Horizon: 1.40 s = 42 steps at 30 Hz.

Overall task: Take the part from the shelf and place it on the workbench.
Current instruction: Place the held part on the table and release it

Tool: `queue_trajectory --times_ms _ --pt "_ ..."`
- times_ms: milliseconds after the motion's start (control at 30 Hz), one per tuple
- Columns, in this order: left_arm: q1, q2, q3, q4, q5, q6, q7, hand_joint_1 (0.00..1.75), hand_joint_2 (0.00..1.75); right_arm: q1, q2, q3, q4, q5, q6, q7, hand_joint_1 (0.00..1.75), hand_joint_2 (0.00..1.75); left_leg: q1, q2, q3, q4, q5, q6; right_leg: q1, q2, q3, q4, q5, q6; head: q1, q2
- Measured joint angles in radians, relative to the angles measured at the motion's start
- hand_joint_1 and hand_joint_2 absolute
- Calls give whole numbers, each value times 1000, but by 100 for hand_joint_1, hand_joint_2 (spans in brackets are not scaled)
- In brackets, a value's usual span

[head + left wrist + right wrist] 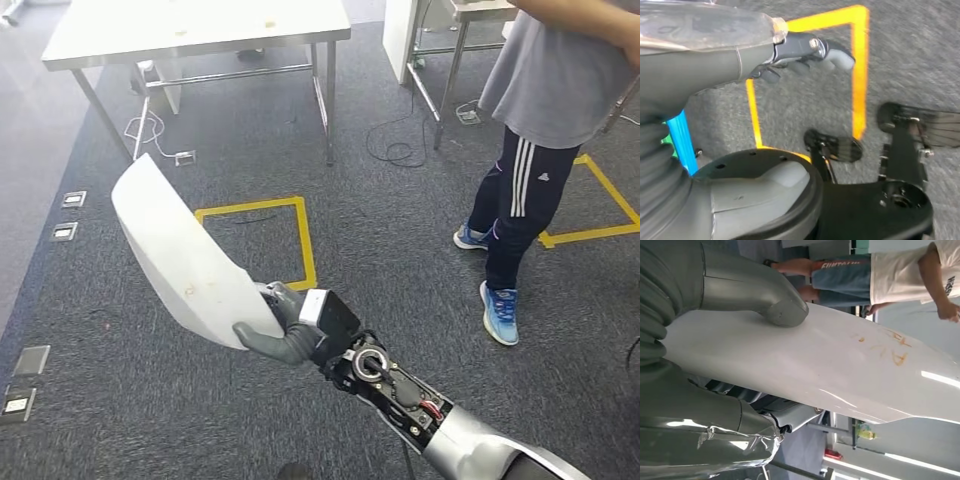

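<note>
The part [181, 255] is a long, curved white panel held out over the grey carpet. My right hand [290, 325] grips its near end, with the thumb pressed on the upper face. In the right wrist view the panel [828, 365] runs away from the hand [753, 290] and carries faint orange marks on its surface. A white-topped workbench [189, 25] stands at the far side of the room, well beyond the panel's tip. My left hand [802, 50] hangs over the carpet with nothing in it, its fingers loosely stretched.
A person [543, 120] in a grey shirt and blue shoes stands at the right. Yellow tape squares [302, 230] mark the carpet, one just beyond my right hand. Floor sockets [73, 199] lie at the left and cables [392, 150] lie near the table legs. Another person [904, 275] appears behind the panel.
</note>
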<state>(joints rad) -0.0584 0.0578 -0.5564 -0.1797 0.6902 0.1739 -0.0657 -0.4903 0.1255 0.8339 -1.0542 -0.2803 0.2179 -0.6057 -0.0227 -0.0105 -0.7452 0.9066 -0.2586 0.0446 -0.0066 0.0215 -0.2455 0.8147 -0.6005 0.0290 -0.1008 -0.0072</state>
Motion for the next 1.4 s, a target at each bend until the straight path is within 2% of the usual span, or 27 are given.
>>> queue_trajectory --times_ms 33,67,100,133,200,233,267,333,367,400,500,533,600,700,767,833,900,933,967,1000,1033,1133,1200,1233,1300,1367,1400 --pt "0 1 -1 0 -3 1 -4 0 175 0 -2 -2 1 0 -1 1 175 175 -8 -3 7 -29 63 4 1 4 23 -16 -12 1 1 0" --pt "-2 0 -3 0 -6 2 -7 0 175 -2 -2 -5 0 0 -2 1 175 175 -12 -5 12 -24 67 -1 1 8 40 -20 -16 4 3 0" --pt "-8 -1 -6 0 -9 3 -8 0 175 -7 -2 -7 -2 1 -4 2 175 175 -11 -4 18 -10 46 -5 0 8 40 -1 -9 7 4 0" --pt "-13 -1 -10 0 -13 4 -10 0 175 -12 -2 -10 -4 1 -6 4 175 175 -10 -4 26 -6 30 -4 -2 6 21 52 6 11 5 0" --pt "-21 1 -20 -1 -18 7 -8 0 175 -17 -5 -14 -7 1 -14 11 175 175 -9 -4 53 -2 -3 2 -2 -4 -77 223 13 18 8 0" --pt "-21 1 -24 -1 -19 9 -6 0 175 -13 -8 -15 -6 1 -18 16 175 175 -9 -5 71 -3 -21 4 -1 -9 -131 298 -15 22 9 0" --pt "-20 1 -27 -1 -20 11 -4 0 175 -7 -12 -16 -6 1 -23 22 175 175 -10 -7 92 -4 -39 5 0 -12 -178 347 -66 24 11 0" --pt "-17 -1 -35 -1 -22 12 2 0 175 2 -20 -16 -6 1 -30 31 175 175 -11 -12 134 -6 -71 4 3 -14 -238 356 -171 25 13 0" --pt "-15 -3 -39 -1 -24 12 4 0 175 4 -23 -17 -6 1 -33 34 175 175 -14 -14 154 -6 -86 3 5 -14 -258 326 -186 22 15 0" --pt "-14 -4 -42 -1 -25 12 6 0 175 4 -25 -18 -7 1 -34 36 175 175 -17 -16 172 -7 -99 3 9 -15 -271 280 -157 16 16 0" --pt "-10 -14 -49 -1 -26 11 7 0 175 7 -32 -21 -10 1 -36 39 175 175 -23 -22 208 -13 -126 3 29 -11 -289 118 107 -26 15 0" --pt "-11 -18 -51 -1 -26 10 7 0 175 8 -35 -22 -12 1 -36 39 175 175 -22 -26 213 -12 -130 2 35 -8 -288 89 165 -39 15 0" --pt "-14 -19 -56 -1 -27 10 7 0 175 6 -36 -24 -20 0 -36 40 175 175 -24 -31 219 -7 -134 -4 33 -7 -269 66 186 -50 18 0" --pt "-20 -19 -63 -3 -25 10 7 0 175 -2 -35 -25 -32 0 -33 37 175 175 -22 -17 192 65 -178 -30 11 -13 -225 38 188 -52 23 0" --pt "-25 -21 -67 -4 -21 10 6 0 175 -5 -35 -26 -32 0 -28 35 175 175 2 -9 113 204 -231 -58 -2 -14 -212 35 176 -43 23 0" --pt "-25 -21 -69 -4 -16 10 3 0 175 -2 -35 -26 -32 0 -22 34 175 175 30 -4 45 298 -241 -86 -20 -14 -195 35 153 -25 23 0" --pt "-19 -19 -71 -3 -10 10 -2 0 175 1 -35 -25 -32 0 -14 33 175 175 57 3 54 235 -178 -119 -43 -12 -164 37 128 -3 23 0" --pt "-17 -19 -72 -3 -7 10 -6 0 175 1 -35 -25 -32 0 -11 33 175 175 71 8 83 156 -128 -137 -54 -12 -148 39 113 11 23 0" --pt "-16 -21 -72 -3 -5 10 -8 0 175 1 -35 -25 -32 0 -10 32 175 175 81 12 110 84 -101 -153 -62 -12 -132 43 98 25 22 0" --pt "-17 -23 -73 -4 -4 10 -11 0 175 -1 -34 -25 -32 0 -9 32 175 175 85 17 128 37 -90 -155 -65 -14 -123 45 84 38 20 0" --pt "-18 -25 -73 -4 -3 10 -13 0 175 -1 -34 -25 -33 1 -9 32 175 175 85 18 135 17 -93 -147 -66 -16 -119 44 71 49 19 0" --pt "-20 -24 -73 -4 -2 10 -14 0 175 -3 -32 -25 -42 4 -9 33 175 175 77 12 141 39 -134 -93 -69 -17 -115 67 69 71 26 0" --pt "-17 -22 -73 -4 -1 11 -14 0 175 -4 -31 -25 -49 5 -9 35 175 175 69 8 165 41 -155 -69 -70 -20 -177 185 82 71 32 0" --pt "-15 -22 -73 -4 0 11 -14 0 175 -3 -31 -25 -51 5 -9 36 175 175 64 6 180 37 -165 -61 -65 -21 -232 269 74 66 35 0" --pt "-12 -22 -74 -4 0 11 -14 0 175 2 -31 -25 -53 6 -9 38 175 175 51 4 221 23 -186 -48 -44 -22 -346 406 9 52 37 0" --pt "-7 -22 -74 -4 1 13 -14 0 175 7 -32 -24 -54 6 -10 41 175 175 34 -3 276 8 -210 -42 -19 -21 -416 426 -71 26 38 0" --pt "-6 -22 -74 -4 3 14 -14 0 175 8 -32 -24 -54 6 -10 43 175 175 25 -7 305 1 -223 -41 -6 -19 -433 394 -80 9 38 0"
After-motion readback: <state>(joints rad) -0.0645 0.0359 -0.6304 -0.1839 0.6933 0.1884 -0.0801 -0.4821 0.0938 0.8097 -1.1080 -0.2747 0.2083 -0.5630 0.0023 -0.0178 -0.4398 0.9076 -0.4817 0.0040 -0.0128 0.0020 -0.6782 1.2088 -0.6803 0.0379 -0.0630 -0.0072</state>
